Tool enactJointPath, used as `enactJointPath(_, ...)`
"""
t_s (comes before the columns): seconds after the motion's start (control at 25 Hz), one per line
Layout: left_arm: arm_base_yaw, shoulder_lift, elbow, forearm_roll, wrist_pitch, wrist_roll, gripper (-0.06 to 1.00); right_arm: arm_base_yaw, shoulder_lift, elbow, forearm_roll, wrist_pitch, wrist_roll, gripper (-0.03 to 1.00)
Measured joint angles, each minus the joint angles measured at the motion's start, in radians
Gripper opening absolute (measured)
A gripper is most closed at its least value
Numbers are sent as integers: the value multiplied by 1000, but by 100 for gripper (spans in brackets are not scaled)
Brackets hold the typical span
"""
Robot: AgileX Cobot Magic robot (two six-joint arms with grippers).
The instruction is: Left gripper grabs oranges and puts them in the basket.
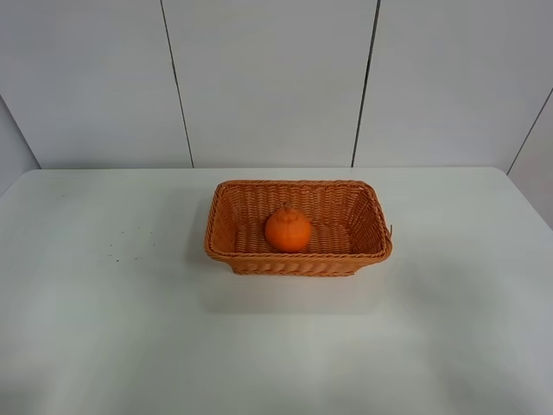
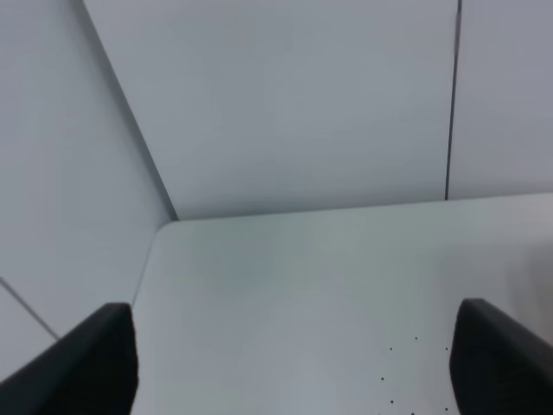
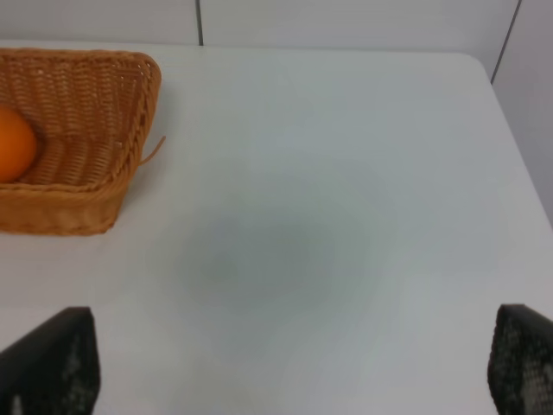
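Observation:
The orange (image 1: 288,229) is round with a small stem bump and sits inside the wicker basket (image 1: 226,238) near its front wall, at the table's middle. In the right wrist view the basket (image 3: 95,104) and part of the orange (image 3: 15,143) show off to one side. No arm shows in the exterior high view. My left gripper (image 2: 294,367) is open and empty over bare table near a far corner, with one black finger (image 2: 91,363) at each edge of its view. My right gripper (image 3: 289,367) is open and empty over bare table beside the basket.
The white table (image 1: 104,328) runs back to a grey panelled wall (image 1: 268,78). A few small dark specks (image 1: 121,246) mark the table left of the basket. The table's right edge (image 3: 518,138) shows in the right wrist view.

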Motion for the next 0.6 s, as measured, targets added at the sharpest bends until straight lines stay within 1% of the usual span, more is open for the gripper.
enactJointPath(0.12, 0, -142, 66, 1, 21, 1, 84, 0, 0, 0, 0, 0, 0, 69)
enactJointPath(0.24, 0, -247, 113, 1, 66, 1, 84, 0, 0, 0, 0, 0, 0, 69)
enactJointPath(0.6, 0, -473, 184, -9, 248, 9, 83, 0, 0, 0, 0, 0, 0, 69)
